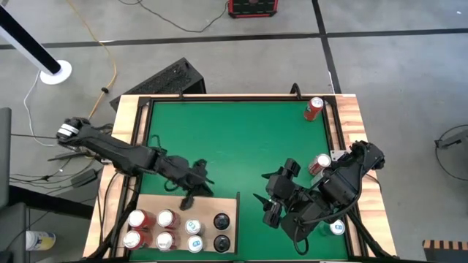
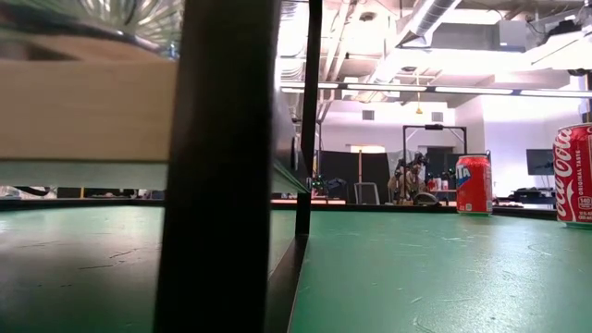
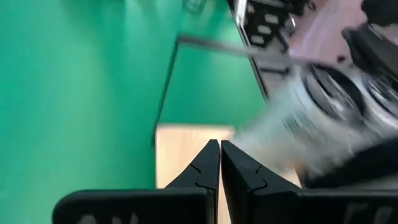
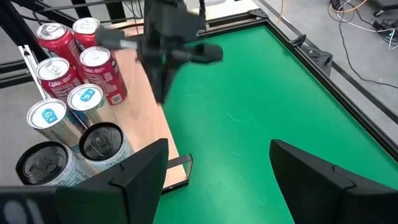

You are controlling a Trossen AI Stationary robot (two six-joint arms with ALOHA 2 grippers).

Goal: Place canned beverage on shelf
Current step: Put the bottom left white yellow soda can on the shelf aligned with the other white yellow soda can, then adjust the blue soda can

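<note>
Overhead, left gripper (image 1: 191,184) jaws closed empty above shelf (image 1: 228,207); right gripper (image 1: 272,204) jaws open, empty.

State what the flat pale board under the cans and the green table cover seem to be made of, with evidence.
Flat pale board: likely light wood, matte, faint grain showing. Green table cover: probably a rubbery or vinyl mat, low sheen, fine scuff marks; exact material unclear.

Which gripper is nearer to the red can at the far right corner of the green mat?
Right. The right gripper is nearer the red can; the left gripper is across the mat, by the shelf.
</note>
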